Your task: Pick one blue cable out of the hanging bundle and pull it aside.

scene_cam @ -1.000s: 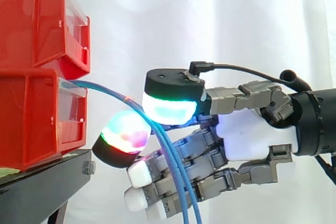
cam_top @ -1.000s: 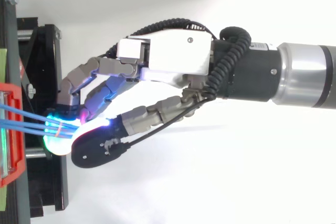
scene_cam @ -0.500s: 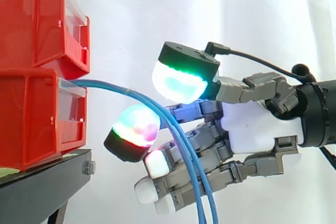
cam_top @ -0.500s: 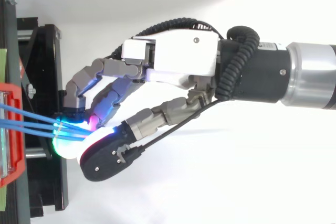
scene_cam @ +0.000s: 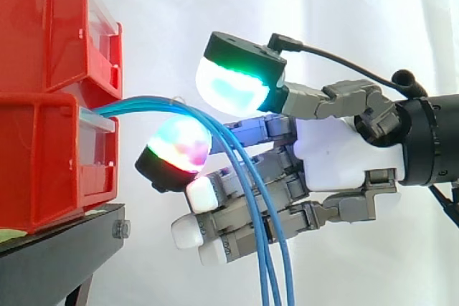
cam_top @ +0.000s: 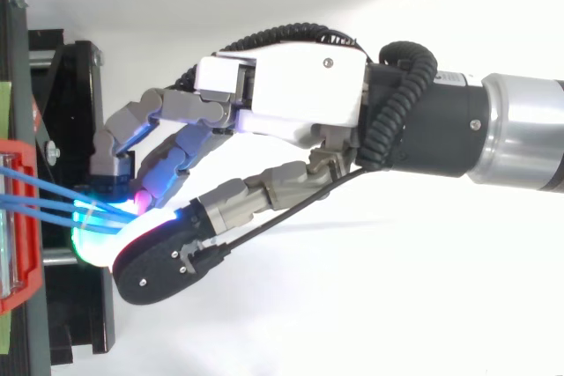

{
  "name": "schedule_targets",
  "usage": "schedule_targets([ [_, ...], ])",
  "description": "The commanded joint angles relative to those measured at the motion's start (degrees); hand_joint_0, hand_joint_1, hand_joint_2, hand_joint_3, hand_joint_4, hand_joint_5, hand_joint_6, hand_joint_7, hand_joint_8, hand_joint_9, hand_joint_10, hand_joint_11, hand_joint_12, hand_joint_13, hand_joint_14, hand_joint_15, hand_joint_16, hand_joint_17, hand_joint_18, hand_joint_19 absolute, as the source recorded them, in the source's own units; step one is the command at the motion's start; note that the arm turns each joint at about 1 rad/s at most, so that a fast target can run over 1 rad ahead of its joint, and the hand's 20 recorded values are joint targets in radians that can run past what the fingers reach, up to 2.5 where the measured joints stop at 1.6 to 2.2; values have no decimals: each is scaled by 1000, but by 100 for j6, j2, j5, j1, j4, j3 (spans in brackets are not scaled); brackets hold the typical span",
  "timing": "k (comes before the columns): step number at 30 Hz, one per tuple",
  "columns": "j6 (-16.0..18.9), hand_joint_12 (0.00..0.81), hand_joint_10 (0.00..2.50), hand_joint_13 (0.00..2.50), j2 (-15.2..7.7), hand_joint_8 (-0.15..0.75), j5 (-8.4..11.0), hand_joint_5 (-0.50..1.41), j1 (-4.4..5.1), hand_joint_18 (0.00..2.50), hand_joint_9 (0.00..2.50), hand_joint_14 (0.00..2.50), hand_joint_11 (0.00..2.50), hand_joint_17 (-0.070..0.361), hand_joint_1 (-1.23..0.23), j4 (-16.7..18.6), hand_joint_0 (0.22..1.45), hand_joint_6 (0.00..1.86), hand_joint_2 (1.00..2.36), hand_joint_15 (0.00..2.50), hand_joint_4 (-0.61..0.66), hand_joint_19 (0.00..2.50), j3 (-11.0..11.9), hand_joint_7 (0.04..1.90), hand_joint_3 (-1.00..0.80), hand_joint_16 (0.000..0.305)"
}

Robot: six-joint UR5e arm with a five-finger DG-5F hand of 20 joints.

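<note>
Three thin blue cables (scene_cam: 247,206) come out of the lower red bin (scene_cam: 43,163), arch to the right and hang down past the bottom edge. My hand (scene_cam: 344,166) reaches in from the right with its fingers loosely bent. The thumb's green-glowing pad (scene_cam: 233,87) stands above the arch, clear of the cables. A finger pad glowing in several colours (scene_cam: 179,148) sits under the arch, left of the hanging strands, which cross in front of the other fingers. From above, the cables (cam_top: 44,204) run from the bin to the glowing pads of the hand (cam_top: 291,99). No cable is pinched.
A second red bin (scene_cam: 50,26) is stacked on the lower one, both on a black stand (scene_cam: 57,256) at the left. The stand (cam_top: 66,94) lies just beyond my fingertips in the top view. A white curtain hangs behind.
The thumb has lifted off the cables and away from the glowing finger pad. The hand has risen a little, and the cables' arch sits higher than before.
</note>
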Motion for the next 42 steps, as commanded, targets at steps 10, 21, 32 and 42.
schedule_targets([
  [10,-7,252,14,827,-2,259,52,-78,37,551,1018,18,403,82,-721,63,570,917,1018,408,32,346,-9,975,-176,37],
  [21,45,234,18,815,7,224,25,-129,37,560,932,18,464,77,-896,-192,754,979,1026,424,-185,340,0,1118,-110,34],
  [32,37,244,15,831,7,239,-63,-117,-16,607,978,19,455,79,-787,-412,537,946,1000,424,13,348,123,820,-500,35],
  [42,10,251,17,827,7,249,-71,-104,-51,582,1022,18,446,82,-507,-587,571,886,1005,438,15,414,237,946,-452,36],
])
